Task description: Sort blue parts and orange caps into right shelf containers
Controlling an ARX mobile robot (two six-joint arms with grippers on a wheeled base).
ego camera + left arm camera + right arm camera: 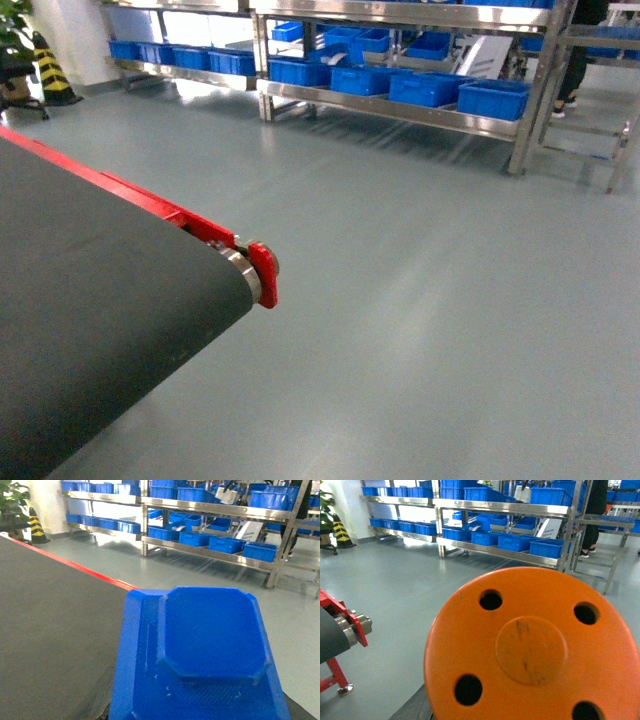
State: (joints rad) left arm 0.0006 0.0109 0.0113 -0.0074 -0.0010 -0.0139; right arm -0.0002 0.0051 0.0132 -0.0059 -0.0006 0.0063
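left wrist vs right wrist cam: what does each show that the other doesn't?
Left wrist only: a blue part filling the foreground, close to the lens, above the dark conveyor belt with its red edge.

Right wrist only: an orange cap with round holes, filling the foreground; the belt's end roller and red frame leg.

Both: the grey floor, the steel shelving with blue bins, and the striped cone by a plant at far left. Neither view shows gripper fingers.

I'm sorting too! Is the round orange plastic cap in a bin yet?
Out: the round orange plastic cap is near the camera, blue plastic bins far behind.
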